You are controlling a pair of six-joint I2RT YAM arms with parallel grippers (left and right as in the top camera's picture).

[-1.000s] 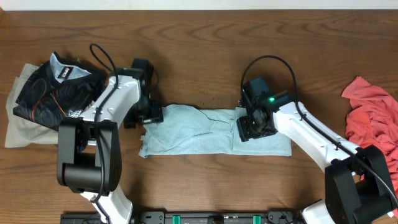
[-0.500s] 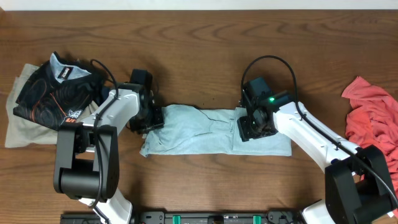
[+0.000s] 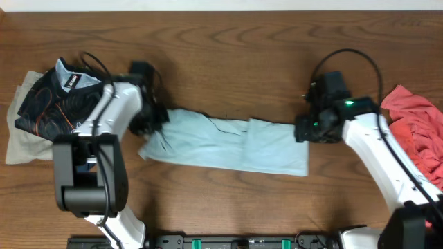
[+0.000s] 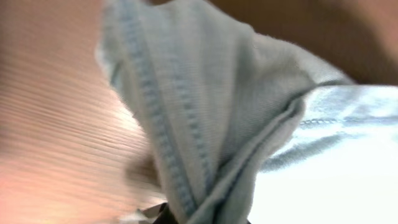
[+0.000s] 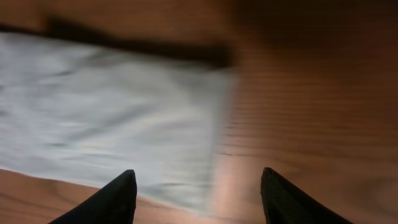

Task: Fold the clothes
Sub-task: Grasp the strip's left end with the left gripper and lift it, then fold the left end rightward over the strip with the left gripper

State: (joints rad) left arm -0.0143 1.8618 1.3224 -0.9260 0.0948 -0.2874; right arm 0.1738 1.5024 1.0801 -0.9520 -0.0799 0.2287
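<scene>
A light blue garment (image 3: 221, 145) lies stretched in a long band across the middle of the table. My left gripper (image 3: 154, 119) is shut on its upper left end. In the left wrist view the bunched blue fabric (image 4: 205, 124) with its stitched hem fills the frame and runs down between the jaws of the left gripper (image 4: 205, 218). My right gripper (image 3: 303, 133) stands open at the garment's right edge. In the right wrist view that edge of the garment (image 5: 106, 112) lies between the two dark fingertips (image 5: 121, 196) of the right gripper (image 5: 200, 190), which hold nothing.
A dark patterned garment (image 3: 59, 104) rests on a beige cloth (image 3: 21, 142) at the far left. A red garment (image 3: 415, 131) is heaped at the right edge. Bare wood (image 3: 228, 55) lies behind the blue garment.
My left gripper has shut on the garment's left end and pulled it left and away. The whole garment slid left. My right gripper moved right, off the cloth to its right edge.
</scene>
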